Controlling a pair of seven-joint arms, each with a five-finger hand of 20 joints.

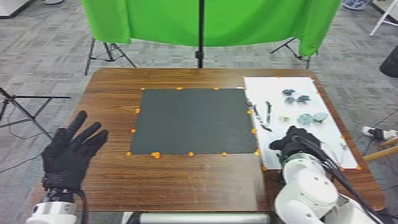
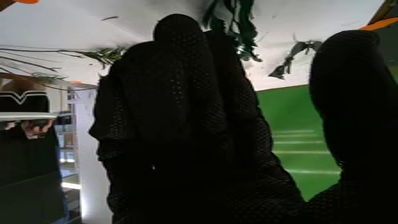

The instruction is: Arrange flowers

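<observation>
Starting at the worktop's left edge (image 1: 111, 95), you have your left hand (image 1: 67, 160) over it, towards the near corner: wide open, fingers spread and pointing towards the far edge, thumb out to the side, with nothing in its grasp.

Next along, the dark mat (image 1: 191, 122) lies flat around the middle of your worktop, orange tabs (image 1: 179, 88) dotted along its edges. Then comes the white sheet (image 1: 266, 85), running down the worktop's right side, and that's where your flowers are.

Along the sheet's left edge, there are two slim dark stems (image 1: 259, 117), side by side, lying lengthwise. Just right of them is a small pale bloom (image 1: 284, 119). Up towards the far edge, a little group of dark blue-grey blooms (image 1: 303, 99) sits close together.

And here's your right hand (image 1: 298, 141), over the near half of the sheet, close to the near ends of those stems. In the wrist view it's open, fingers extended and fairly close together, thumb well apart, gripping nothing.

Beyond it, two pale blue-green blooms (image 1: 306, 119) sit next to each other. Last, a thin sprig (image 1: 344, 145) lies near the sheet's right edge, just to the right of that hand.
</observation>
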